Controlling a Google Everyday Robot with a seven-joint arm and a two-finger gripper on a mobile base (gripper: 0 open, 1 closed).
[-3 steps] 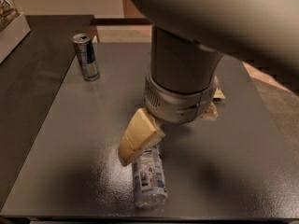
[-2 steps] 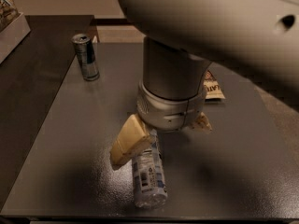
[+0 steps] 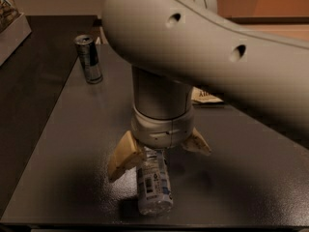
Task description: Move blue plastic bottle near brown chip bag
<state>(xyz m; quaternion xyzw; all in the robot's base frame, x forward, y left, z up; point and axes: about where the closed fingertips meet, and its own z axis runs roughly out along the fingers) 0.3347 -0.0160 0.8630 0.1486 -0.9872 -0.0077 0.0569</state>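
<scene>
The blue plastic bottle [image 3: 153, 183] lies on its side on the dark table [image 3: 67, 144] near the front edge, label up. My gripper [image 3: 159, 159] hangs straight down over the bottle's far end, open, with one tan finger [image 3: 123, 157] left of the bottle and the other [image 3: 197, 143] to its right. The bottle's cap end is hidden under the wrist. Only a corner of the brown chip bag [image 3: 206, 96] shows behind my arm, at the right of the table.
A slim blue-silver can [image 3: 89, 59] stands upright at the table's far left. My big grey arm [image 3: 207, 47] fills the upper right and hides much of the table. A box corner [image 3: 10, 13] shows at the top left.
My gripper has come down and to the left over the bottle, so its fingers now straddle the bottle's far end. The bottle and the can have not moved.
</scene>
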